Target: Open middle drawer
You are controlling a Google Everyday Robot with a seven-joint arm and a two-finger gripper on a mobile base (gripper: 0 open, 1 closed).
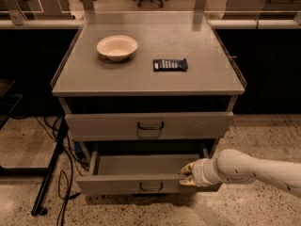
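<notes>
The middle drawer [117, 180], grey with a small dark loop handle [151, 187], is pulled partly out of the cabinet, and its inside shows empty. My gripper [187, 175] comes in from the right on a white arm. It is closed over the right part of the drawer's front rim. The taller-fronted top drawer [103, 125] above it is shut. The lowest drawer is the open one.
On the cabinet top [211, 76] sit a white bowl [117, 47] and a dark snack packet [170, 64]. A black stand leg and cables [51, 171] lie on the speckled floor to the left. Dark counters run behind, and office chairs stand far back.
</notes>
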